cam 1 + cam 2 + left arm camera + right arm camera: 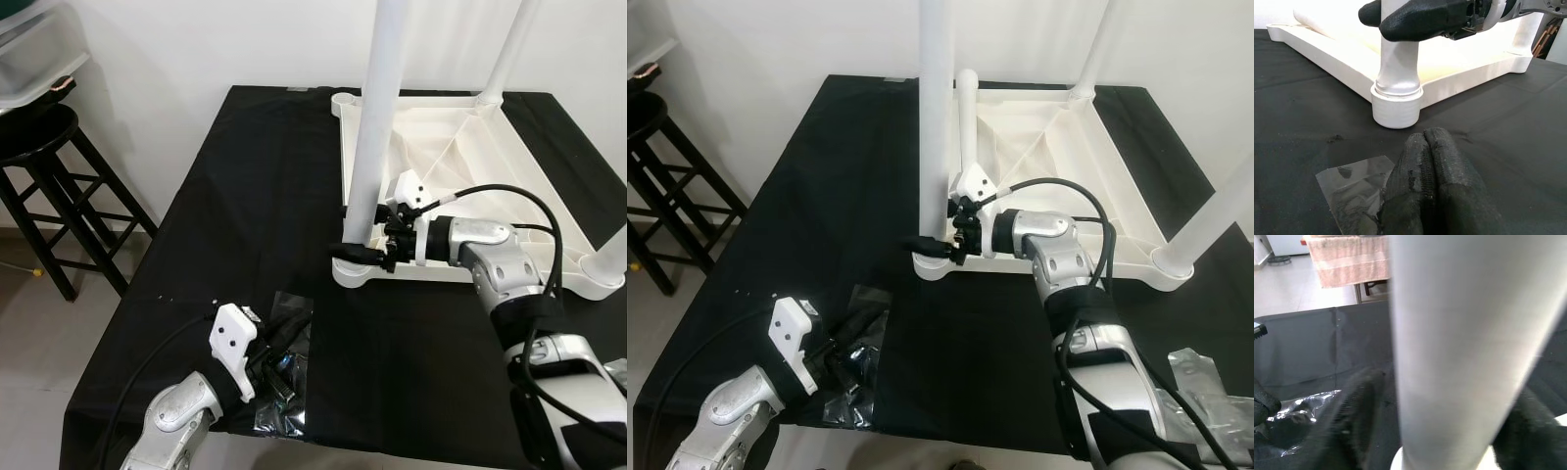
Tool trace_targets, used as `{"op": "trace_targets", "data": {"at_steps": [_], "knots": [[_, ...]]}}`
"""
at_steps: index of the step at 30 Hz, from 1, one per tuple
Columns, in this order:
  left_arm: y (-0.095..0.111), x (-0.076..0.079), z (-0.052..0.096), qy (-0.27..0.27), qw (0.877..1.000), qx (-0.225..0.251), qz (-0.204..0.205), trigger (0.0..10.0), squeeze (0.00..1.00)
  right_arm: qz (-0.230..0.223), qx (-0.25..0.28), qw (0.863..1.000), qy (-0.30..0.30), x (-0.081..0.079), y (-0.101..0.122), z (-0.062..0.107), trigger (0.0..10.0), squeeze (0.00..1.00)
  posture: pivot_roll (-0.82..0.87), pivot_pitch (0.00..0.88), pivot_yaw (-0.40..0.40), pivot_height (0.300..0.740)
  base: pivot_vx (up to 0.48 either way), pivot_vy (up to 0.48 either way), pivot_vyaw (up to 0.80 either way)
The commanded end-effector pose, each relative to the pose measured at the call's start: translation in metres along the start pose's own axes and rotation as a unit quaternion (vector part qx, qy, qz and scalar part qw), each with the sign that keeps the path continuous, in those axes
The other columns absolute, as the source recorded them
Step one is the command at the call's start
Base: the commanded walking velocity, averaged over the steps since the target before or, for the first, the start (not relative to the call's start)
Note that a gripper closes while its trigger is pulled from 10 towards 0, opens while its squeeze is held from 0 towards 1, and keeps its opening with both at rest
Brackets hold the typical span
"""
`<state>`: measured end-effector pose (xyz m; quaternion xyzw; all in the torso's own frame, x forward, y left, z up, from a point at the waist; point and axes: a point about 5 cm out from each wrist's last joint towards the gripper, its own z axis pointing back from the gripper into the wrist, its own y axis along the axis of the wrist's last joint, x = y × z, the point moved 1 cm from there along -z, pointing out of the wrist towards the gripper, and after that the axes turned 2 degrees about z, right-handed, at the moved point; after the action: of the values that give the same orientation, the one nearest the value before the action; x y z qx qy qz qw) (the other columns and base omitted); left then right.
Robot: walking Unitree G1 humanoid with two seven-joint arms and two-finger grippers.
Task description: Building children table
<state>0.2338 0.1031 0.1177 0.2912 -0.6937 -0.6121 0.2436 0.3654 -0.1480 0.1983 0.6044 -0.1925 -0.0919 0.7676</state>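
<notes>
The white children's table top (446,132) lies upside down on a black cloth. A white leg (377,117) stands upright in the near-left corner socket (1397,105). My right gripper (361,235) is shut on this leg just above the socket, one black finger (1356,416) on each side of it. My left gripper (279,367) is shut near the cloth's front-left edge, its fingertips (1432,186) pressed together. It rests on a crumpled clear plastic bag (294,313), a short way in front of the socket.
Two more white legs (509,49) (612,255) stand in other corners. A black stool (39,137) and a clear plastic bin (29,49) stand to the left, off the table. Another plastic bag (1205,377) lies at the front right. The cloth's front edge is close.
</notes>
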Motion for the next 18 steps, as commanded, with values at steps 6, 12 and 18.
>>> {"op": "trace_targets", "data": {"at_steps": [6,12,18], "knots": [[0.0,0.003,0.002,-0.002,1.0,0.0,-0.002,10.0,0.0,-0.002,-0.004,1.0,0.018,-0.009,-0.011,0.001,0.0,0.0,0.01,0.108,0.001,0.74,0.0,0.0,0.0],[0.002,0.001,0.004,-0.003,1.0,0.0,-0.003,10.0,0.0,0.004,0.01,0.999,-0.053,-0.017,-0.02,0.0,0.0,0.0,0.0,0.124,0.002,0.74,0.0,0.0,0.0],[0.003,-0.001,0.007,0.0,1.0,-0.001,-0.008,10.0,0.0,-0.063,-0.049,0.914,-0.397,-0.039,-0.055,-0.002,0.0,0.0,0.0,0.137,0.014,0.74,0.0,0.0,0.0]]}}
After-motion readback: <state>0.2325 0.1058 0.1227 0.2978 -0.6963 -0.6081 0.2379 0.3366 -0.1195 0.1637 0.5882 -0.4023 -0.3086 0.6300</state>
